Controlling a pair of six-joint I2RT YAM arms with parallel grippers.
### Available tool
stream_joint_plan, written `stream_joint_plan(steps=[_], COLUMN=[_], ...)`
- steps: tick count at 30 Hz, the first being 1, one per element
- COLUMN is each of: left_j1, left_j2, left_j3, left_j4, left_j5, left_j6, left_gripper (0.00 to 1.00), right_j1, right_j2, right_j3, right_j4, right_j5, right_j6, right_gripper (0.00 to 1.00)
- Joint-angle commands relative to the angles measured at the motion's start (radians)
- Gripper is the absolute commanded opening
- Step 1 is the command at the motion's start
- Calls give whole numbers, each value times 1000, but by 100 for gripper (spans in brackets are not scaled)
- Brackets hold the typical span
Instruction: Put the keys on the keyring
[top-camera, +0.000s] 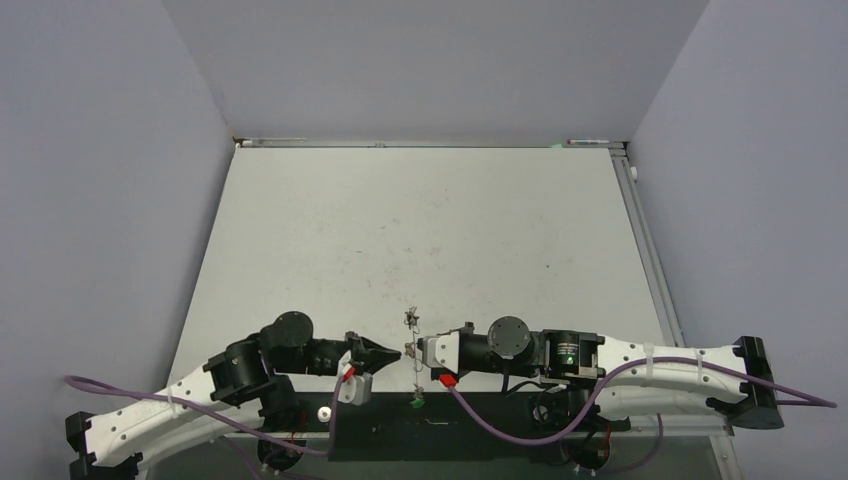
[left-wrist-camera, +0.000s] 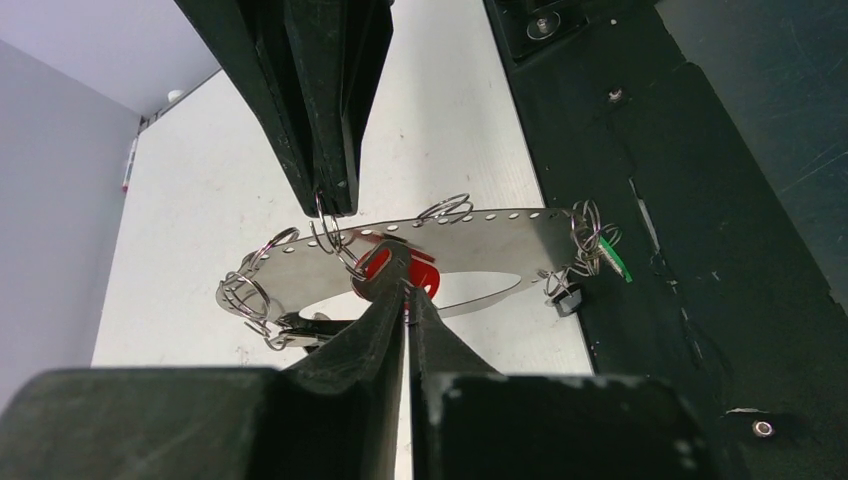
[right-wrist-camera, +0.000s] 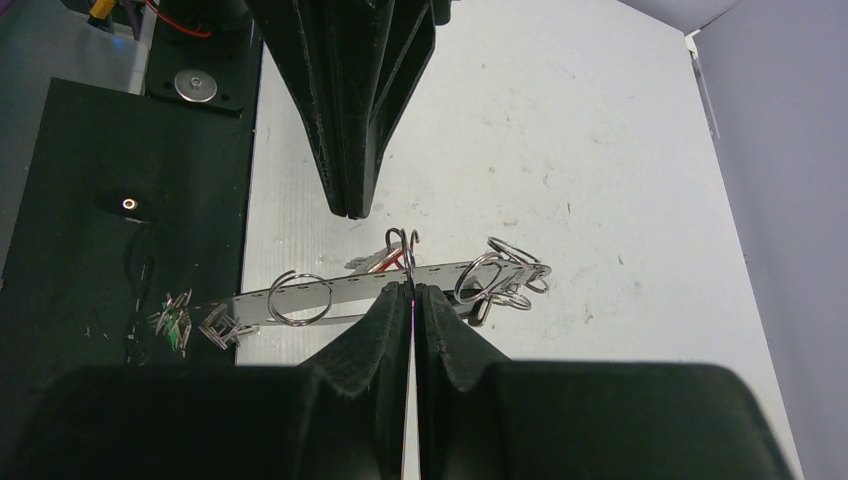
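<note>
Two grippers shut at the keyring.
My left gripper is empty, just short of the red-tagged key; my right gripper nips a small ring on the keyring.

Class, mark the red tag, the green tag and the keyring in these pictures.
red tag (left-wrist-camera: 377, 263), left wrist view, its exposed red face.
green tag (left-wrist-camera: 615, 260), left wrist view, middle of its length.
keyring (left-wrist-camera: 500, 240), left wrist view, its flat perforated band.

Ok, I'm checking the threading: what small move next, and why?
Probably the left end effector should open and grip the red-tagged key at the split ring pinched by the right end effector: both are shut, and the tag lies right beside that ring on the keyring.
</note>
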Motion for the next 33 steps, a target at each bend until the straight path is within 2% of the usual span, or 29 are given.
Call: stream_joint_plan(steps=[1, 3, 7, 9, 13, 16, 21, 25, 33], left_j1=[-3, 3, 31, 56, 139, 217, 334, 359, 359], left_j2=[-34, -62, -110, -124, -123, -98, -44, -52, -54], left_j3=[-8, -20, -51, -65, -47, -15, -6, -46, -94], left_j4=[42, 61, 143, 204, 358, 404, 523, 651, 750], left_j5=[-10, -15, -7, 8, -16, 24, 240, 346, 418], left_j6=[-26, -41, -130, -216, -485, -621, -743, -788, -835], left_gripper=[9, 22, 32, 33, 35, 36, 38, 36, 33], right_j1=[-2, -2, -3, -2, -3, -2, -6, -7, -8], right_j2=[-21, -23, -34, -44, -76, -114, -164, -166, -138], right_j3=[29, 27, 12, -3, -46, -82, -144, -164, -167], right_j4=[93, 98, 137, 162, 247, 337, 464, 520, 575], right_j5=[-9, -9, -12, -13, 1, 20, 10, -10, -7], right_j6=[8, 9, 15, 19, 36, 61, 112, 150, 186], right_gripper=[5, 5, 5, 5, 5, 5, 5, 5, 5])
